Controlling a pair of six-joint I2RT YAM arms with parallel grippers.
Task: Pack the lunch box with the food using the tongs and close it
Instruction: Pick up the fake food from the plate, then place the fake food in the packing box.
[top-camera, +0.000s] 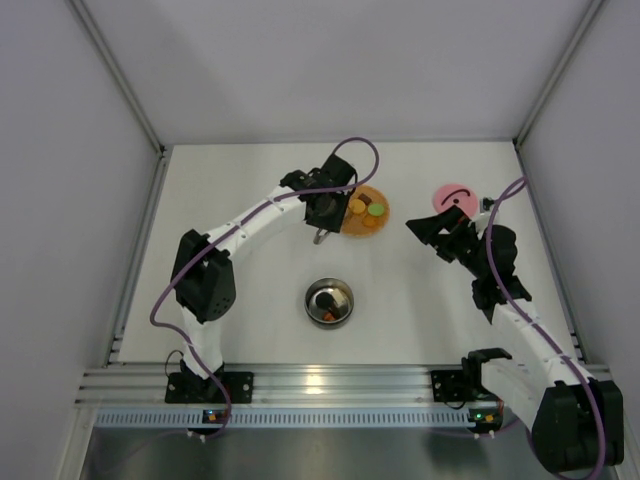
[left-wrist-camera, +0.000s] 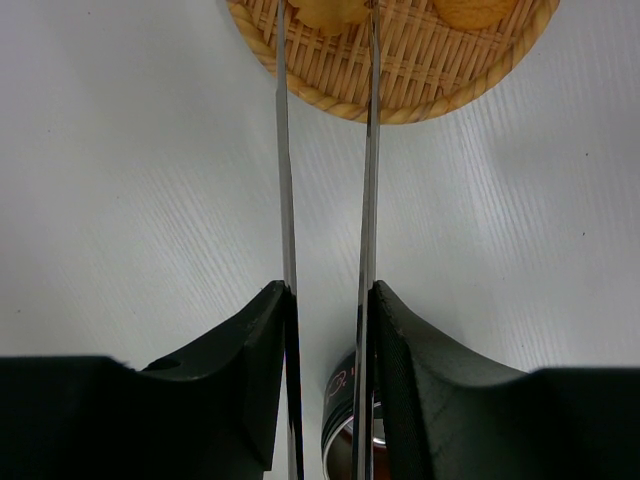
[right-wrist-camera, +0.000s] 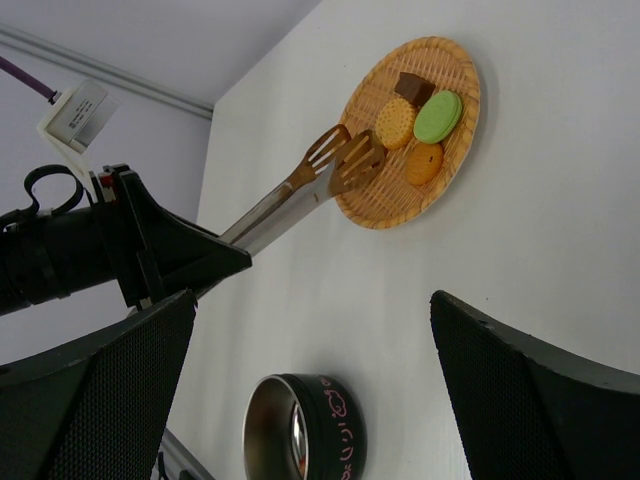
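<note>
My left gripper (top-camera: 324, 212) (left-wrist-camera: 328, 292) is shut on the slim metal tongs (left-wrist-camera: 368, 180) (right-wrist-camera: 290, 195), one arm pressed against each finger. The tongs' scalloped tips hang over the near edge of the woven plate (right-wrist-camera: 455, 150), beside a yellow biscuit (right-wrist-camera: 395, 122); I see nothing between them. Green (right-wrist-camera: 438, 115), orange (right-wrist-camera: 424, 163) and brown (right-wrist-camera: 412, 88) food also lies on that plate. The round steel lunch box (top-camera: 329, 301) (right-wrist-camera: 300, 432) sits mid-table with dark and orange pieces inside. Its pink lid (top-camera: 452, 197) lies far right. My right gripper (top-camera: 437, 229) (right-wrist-camera: 312, 300) is open and empty.
The woven plate (top-camera: 352, 228) sits just beyond the lunch box, under the left gripper. White walls enclose the table on three sides. An aluminium rail (top-camera: 330, 382) with both arm bases runs along the near edge.
</note>
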